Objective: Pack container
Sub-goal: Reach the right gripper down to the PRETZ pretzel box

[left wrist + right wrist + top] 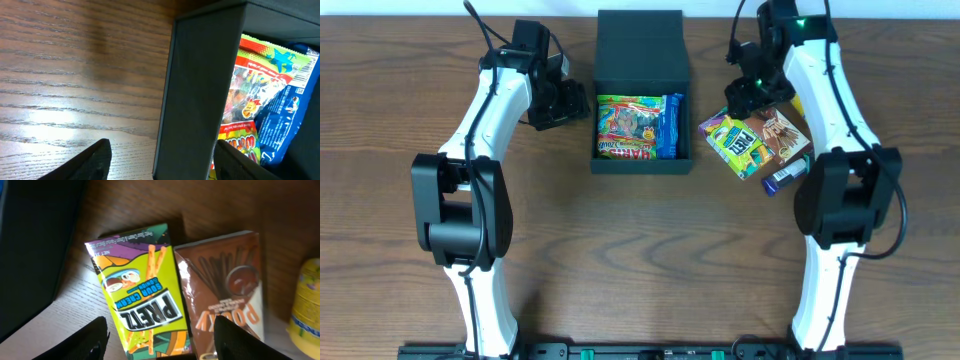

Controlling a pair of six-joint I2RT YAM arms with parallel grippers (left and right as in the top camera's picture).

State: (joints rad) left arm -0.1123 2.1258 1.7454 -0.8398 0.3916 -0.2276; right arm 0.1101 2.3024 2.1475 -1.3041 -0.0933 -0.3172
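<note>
Gummy packet (628,127) and second packet (669,125) lie in the container (642,166); Pretz box (735,143) and Pocky box (782,135) lie at its 3 o'clock.

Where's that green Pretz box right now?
From overhead, the green Pretz box lies on the table on the robot's right side, just right of the container, with the brown Pocky box right beside it.

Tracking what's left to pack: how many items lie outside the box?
4, right of the container: green Pretz box, brown Pocky box beside it, small blue item and yellow item beside them. More may hide under the right arm.
</note>
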